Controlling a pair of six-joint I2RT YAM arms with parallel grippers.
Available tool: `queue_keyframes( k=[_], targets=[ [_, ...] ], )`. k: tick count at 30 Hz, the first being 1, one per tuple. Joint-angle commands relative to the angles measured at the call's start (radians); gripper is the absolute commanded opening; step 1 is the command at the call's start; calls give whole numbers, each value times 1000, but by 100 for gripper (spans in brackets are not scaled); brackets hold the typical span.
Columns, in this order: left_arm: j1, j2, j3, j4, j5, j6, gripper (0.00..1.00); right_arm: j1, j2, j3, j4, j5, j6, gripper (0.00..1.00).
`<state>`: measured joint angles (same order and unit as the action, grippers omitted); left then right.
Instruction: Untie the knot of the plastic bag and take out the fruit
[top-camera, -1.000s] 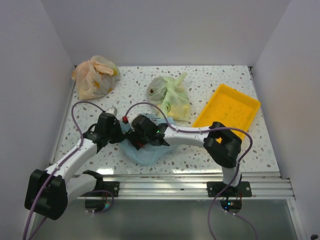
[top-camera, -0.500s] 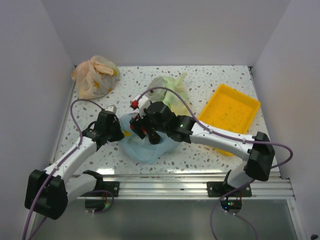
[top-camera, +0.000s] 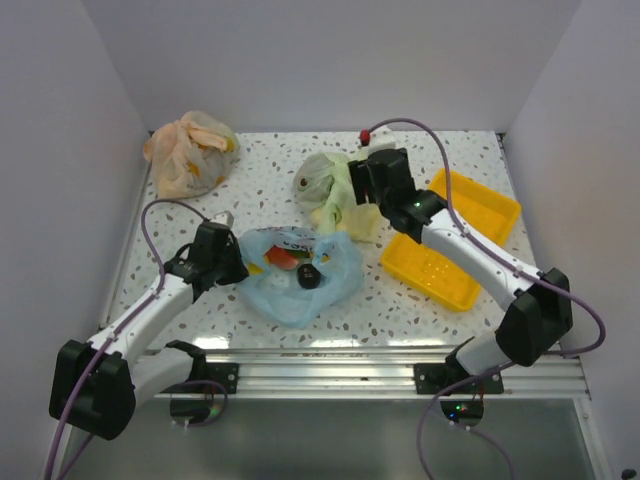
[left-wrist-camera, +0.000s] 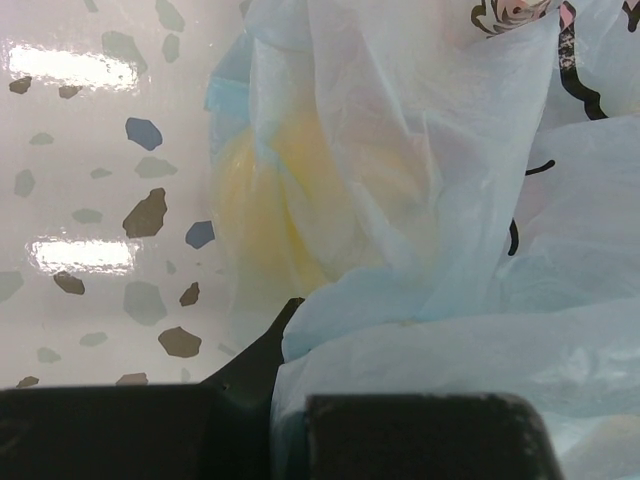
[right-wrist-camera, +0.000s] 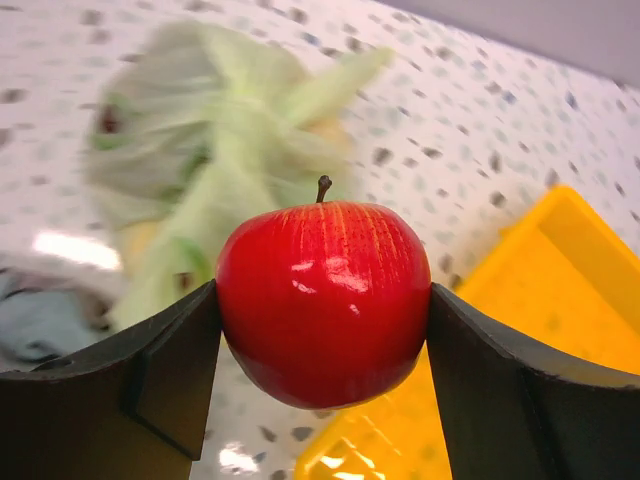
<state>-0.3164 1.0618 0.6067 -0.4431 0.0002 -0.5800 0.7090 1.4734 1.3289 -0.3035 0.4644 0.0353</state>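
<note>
two pincers, both clenched. right gripper: grips a red apple between both pads, stem up, hovering by the pale green bag at 1 o'clock from the centre of the speckled table, with the yellow tray at 3 o'clock. left gripper: pinches the 9 o'clock rim of the light blue plastic bag, thin film folded between its fingers. bag mouth open near table centre, toward 6 o'clock, showing a watermelon slice, a dark purple round fruit and a yellow fruit behind the film. orange bag well apart at 10 o'clock.
</note>
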Motion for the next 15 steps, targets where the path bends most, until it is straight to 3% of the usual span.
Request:
queue_keyframes(
  k=[1, 11, 14, 15],
  targets=[
    [-4, -20, -13, 14, 37, 29, 0, -179, 51, -53, 12, 125, 80, 20],
    [-4, -54, -35, 49, 92, 23, 0, -483, 352, 16, 58, 69, 210, 38],
    [-4, -60, -42, 53, 100, 22, 0, -529, 416, 49, 38, 62, 236, 62],
    [-6, -62, -45, 53, 101, 22, 0, -551, 424, 55, 24, 63, 245, 75]
  ],
)
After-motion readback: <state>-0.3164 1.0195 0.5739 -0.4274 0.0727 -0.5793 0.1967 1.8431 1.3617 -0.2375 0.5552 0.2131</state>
